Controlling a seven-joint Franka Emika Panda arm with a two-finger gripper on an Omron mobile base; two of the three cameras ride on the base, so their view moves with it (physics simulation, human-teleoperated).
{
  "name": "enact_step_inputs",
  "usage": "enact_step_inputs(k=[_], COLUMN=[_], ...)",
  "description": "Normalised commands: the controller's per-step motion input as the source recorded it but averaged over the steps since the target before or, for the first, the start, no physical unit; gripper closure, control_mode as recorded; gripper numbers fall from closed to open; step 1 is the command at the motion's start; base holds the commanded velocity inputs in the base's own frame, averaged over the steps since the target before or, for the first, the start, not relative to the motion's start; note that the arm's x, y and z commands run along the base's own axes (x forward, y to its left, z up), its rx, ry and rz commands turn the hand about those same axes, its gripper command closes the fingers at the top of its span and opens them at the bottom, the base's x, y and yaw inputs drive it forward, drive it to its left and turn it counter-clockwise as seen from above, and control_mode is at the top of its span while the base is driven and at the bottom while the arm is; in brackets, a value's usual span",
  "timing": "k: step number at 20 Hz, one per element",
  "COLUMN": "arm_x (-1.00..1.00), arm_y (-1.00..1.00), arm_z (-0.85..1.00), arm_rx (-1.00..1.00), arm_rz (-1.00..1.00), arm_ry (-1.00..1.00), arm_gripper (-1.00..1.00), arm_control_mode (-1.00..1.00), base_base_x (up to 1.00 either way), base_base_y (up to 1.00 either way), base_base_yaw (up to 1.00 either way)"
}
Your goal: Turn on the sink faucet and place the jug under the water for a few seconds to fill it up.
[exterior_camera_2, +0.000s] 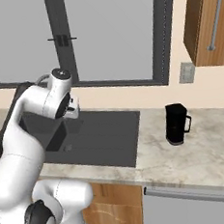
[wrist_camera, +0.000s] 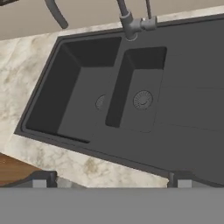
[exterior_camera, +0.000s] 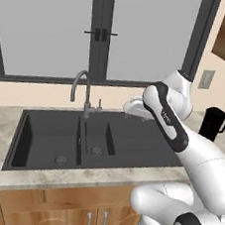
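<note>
The sink faucet (exterior_camera: 81, 88) is a thin grey gooseneck at the back of the dark double-basin sink (exterior_camera: 41, 140), with a small lever (exterior_camera: 99, 104) beside its base. No water is in view at the spout. The black jug (exterior_camera: 213, 123) stands upright on the counter right of the sink, its handle to the right; the right base view shows the jug (exterior_camera_2: 177, 123) well apart from the arm. My gripper (wrist_camera: 111, 180) hovers open above the sink, looking down on both basins and the faucet base (wrist_camera: 130, 26), with nothing between its fingertips (wrist_camera: 43, 179).
A ribbed draining board (exterior_camera_2: 106, 134) forms the sink's right part. Marble counter (exterior_camera_2: 196, 159) surrounds the sink. A large window (exterior_camera: 99, 33) runs behind the faucet. A wooden wall cabinet (exterior_camera_2: 207, 22) hangs at the upper right, with a wall socket (exterior_camera_2: 187, 73) below it.
</note>
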Motion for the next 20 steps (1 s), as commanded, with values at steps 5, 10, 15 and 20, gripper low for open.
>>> enact_step_inputs(k=[5, 10, 15, 20], arm_x=[0.48, 0.81, 0.69, 0.57], arm_y=[0.00, 0.00, -0.01, 0.00], arm_z=[-0.12, -0.18, -0.12, -0.24], arm_rx=[0.07, 0.10, 0.05, 0.04], arm_rz=[0.05, 0.02, 0.00, 0.00], arm_ry=[0.00, 0.00, 0.00, 0.00], arm_gripper=[-1.00, -1.00, -1.00, -1.00], arm_control_mode=[-1.00, -1.00, -1.00, -1.00], base_base_x=[0.00, 0.00, 0.00, 0.00], base_base_y=[0.00, 0.00, 0.00, 0.00], base_base_yaw=[0.00, 0.00, 0.00, 0.00])
